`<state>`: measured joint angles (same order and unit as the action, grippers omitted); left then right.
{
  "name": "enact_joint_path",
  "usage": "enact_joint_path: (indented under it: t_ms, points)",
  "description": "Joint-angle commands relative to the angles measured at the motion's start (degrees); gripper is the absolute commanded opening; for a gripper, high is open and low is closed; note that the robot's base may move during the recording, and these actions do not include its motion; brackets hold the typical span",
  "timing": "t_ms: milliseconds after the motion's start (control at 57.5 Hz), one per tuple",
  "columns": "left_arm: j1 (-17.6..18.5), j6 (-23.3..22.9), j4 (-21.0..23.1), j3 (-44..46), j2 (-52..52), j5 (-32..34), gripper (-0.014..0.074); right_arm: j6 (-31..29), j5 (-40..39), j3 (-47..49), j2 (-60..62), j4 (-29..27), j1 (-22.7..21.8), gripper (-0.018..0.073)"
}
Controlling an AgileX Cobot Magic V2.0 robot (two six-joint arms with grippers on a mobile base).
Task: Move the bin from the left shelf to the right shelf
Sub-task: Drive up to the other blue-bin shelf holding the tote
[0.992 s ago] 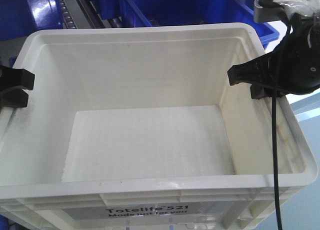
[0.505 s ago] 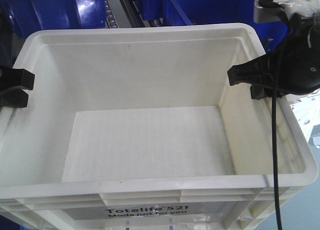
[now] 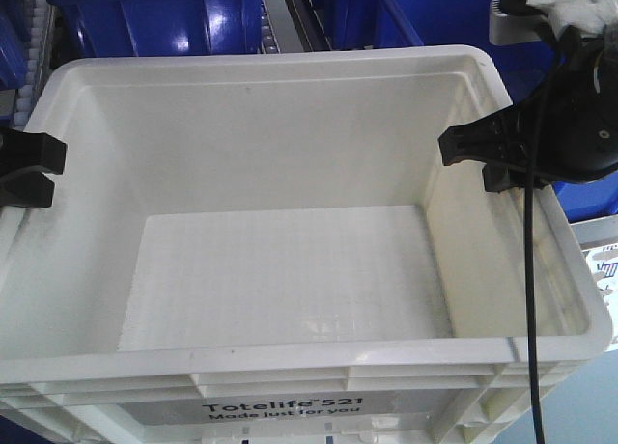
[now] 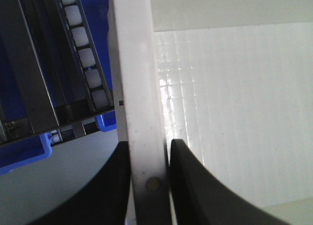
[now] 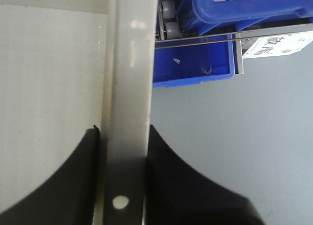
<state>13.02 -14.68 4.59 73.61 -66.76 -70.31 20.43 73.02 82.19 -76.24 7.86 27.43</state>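
Exterior front-facing view was filled almost edge to edge by the bin (image 3: 280,145), white and empty, with its printed side along the bottom of the frame and its far rim near the top. Behind it, across the upper edge, stood blue bins (image 3: 159,19) on shelving with a roller track (image 4: 83,54). Grey floor (image 5: 234,151) showed beside the rim in both wrist views, so the bin appeared to hang clear of any shelf. That pointed to the transfer step, with the bin lifted and in carriage. The next move would call for both arms to travel together toward the right shelf, rim level and squeeze even, then to lower the bin onto the rollers. At mid-right the right gripper (image 3: 483,162) reached in from the frame's edge, jaws narrow and clamped across the side rim, one finger inside and one outside. At mid-left the left gripper (image 3: 34,169) pinched the opposite rim likewise. A black cable (image 3: 529,299) draped down the right side
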Motion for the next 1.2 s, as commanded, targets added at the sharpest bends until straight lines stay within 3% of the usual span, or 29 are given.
enact_joint_path:
  t_ms: [0, 1184]
  points:
    - [0.2, 1.1, -0.8, 2.5, 1.6, 5.4, -0.0006, -1.6, -2.7, 2.4, 2.1, 3.7, 0.0, 0.0]
    - [0.2, 1.1, -0.8, 2.5, 1.6, 5.4, -0.0006, -1.6, -2.7, 2.4, 2.1, 3.7, 0.0, 0.0]
